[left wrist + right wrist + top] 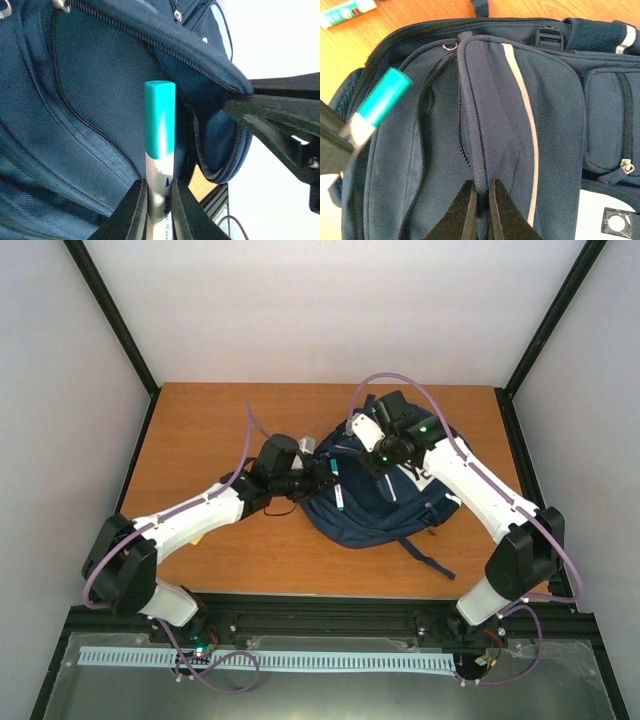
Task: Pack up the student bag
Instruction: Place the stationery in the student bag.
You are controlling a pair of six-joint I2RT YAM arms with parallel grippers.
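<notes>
Packing looks to be at the insertion stage, as I read it. The student bag point(390, 502) lies flat on the wooden counter point(220, 420), right of centre, with its straps trailing toward the near edge and its top toward the far side.

The right gripper point(481, 192) is closed tight on a ridge of navy fabric beside the open zip point(422, 150), with its fingers pinching the lip of the front panel. That hold makes sense as a way to lift and spread the mouth of the compartment. Soft cloth would otherwise sag shut and leave no slot to aim at.

The left gripper point(159, 187) is clamped on the white barrel of a marker point(160, 120). It grips below the teal cap, so the capped end sticks out well ahead of the fingers. Holding it low on the barrel lets the leading end go into the gap before the fingers reach the cloth. In the left wrist view the cap sits just in front of the dark opening under the raised zip edge. Whether it already touches the fabric cannot be told.

A small white tube with a green and red label point(345, 12), possibly a glue stick, lies on the counter beyond the bag. It is probably waiting to be packed later.

The main risk I see is the cap catching on the zip teeth.
</notes>
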